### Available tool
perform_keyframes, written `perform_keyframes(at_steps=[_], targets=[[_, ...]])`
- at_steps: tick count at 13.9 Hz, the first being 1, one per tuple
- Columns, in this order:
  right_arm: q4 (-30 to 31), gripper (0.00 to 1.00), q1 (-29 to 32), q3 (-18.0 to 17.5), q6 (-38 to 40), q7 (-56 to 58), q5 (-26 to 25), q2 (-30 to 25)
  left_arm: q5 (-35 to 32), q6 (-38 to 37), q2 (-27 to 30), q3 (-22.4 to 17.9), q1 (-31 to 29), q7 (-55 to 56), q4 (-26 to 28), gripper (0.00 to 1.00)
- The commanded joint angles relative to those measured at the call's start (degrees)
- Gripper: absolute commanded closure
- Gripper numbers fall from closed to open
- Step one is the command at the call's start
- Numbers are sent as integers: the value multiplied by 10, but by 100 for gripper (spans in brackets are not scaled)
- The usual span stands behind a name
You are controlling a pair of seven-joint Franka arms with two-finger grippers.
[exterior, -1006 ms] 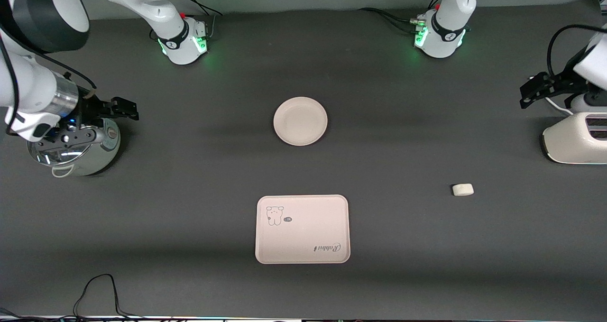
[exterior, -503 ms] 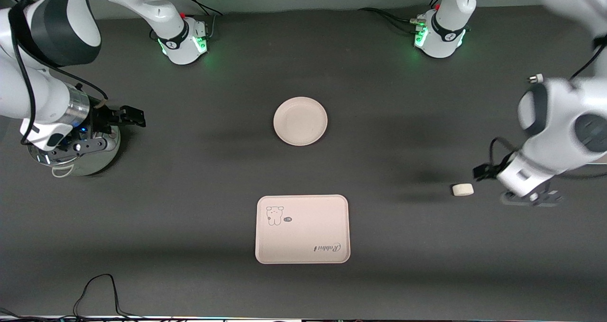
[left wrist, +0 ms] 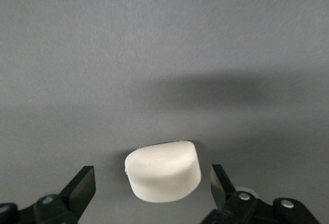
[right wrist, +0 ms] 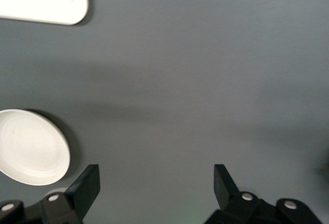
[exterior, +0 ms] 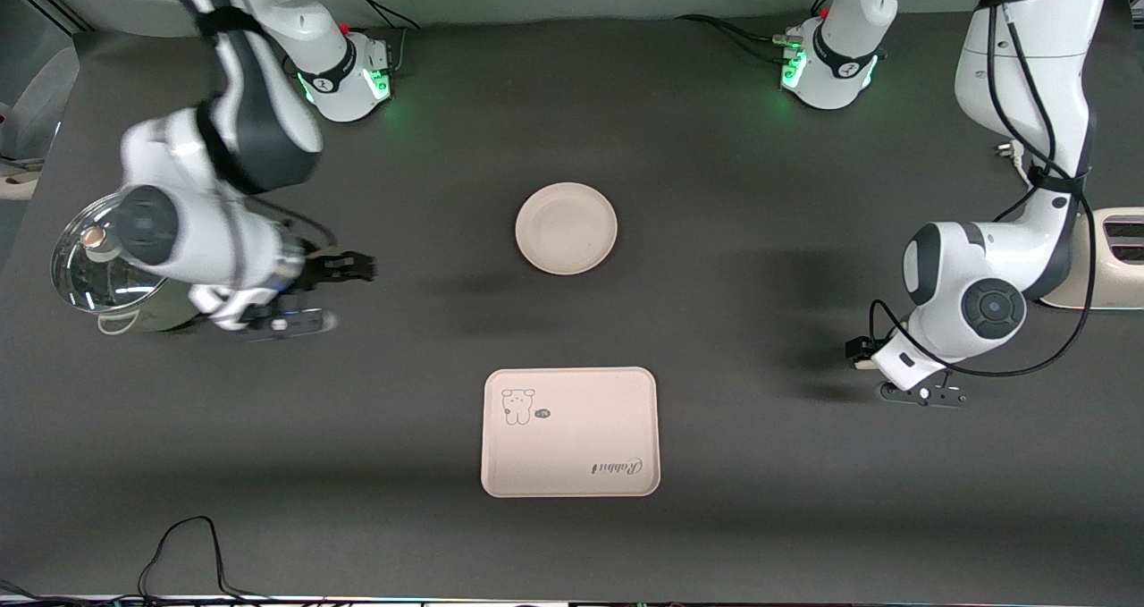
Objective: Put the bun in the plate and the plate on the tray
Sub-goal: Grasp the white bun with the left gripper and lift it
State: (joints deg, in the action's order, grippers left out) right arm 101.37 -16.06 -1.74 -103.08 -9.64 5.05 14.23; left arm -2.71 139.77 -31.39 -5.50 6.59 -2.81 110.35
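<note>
Since half a second ago my left gripper point(left wrist: 149, 190) has dropped over the bun point(left wrist: 163, 171), jaws spread around it untouched for the pickup, toward the left arm's end from the tray point(exterior: 570, 432); my right gripper point(right wrist: 154, 193), open and empty, has swung toward the plate point(exterior: 566, 228).

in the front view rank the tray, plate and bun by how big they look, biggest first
1. The tray, the largest outline.
2. The plate, clearly smaller than the tray.
3. The bun, by far the smallest; only a sliver shows under the left gripper. The left wrist view shows it whole between open fingers.
</note>
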Motion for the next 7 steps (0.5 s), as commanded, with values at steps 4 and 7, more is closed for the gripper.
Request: perform_keyframes(at_steps=[4, 7], targets=[[-11, 0, -67, 3, 2, -19, 10, 59, 20, 30, 11, 1, 0, -2, 28, 54], [-35, 0, -108, 2, 3, -21, 11, 107, 22, 24, 17, 2, 5, 3, 27, 78]])
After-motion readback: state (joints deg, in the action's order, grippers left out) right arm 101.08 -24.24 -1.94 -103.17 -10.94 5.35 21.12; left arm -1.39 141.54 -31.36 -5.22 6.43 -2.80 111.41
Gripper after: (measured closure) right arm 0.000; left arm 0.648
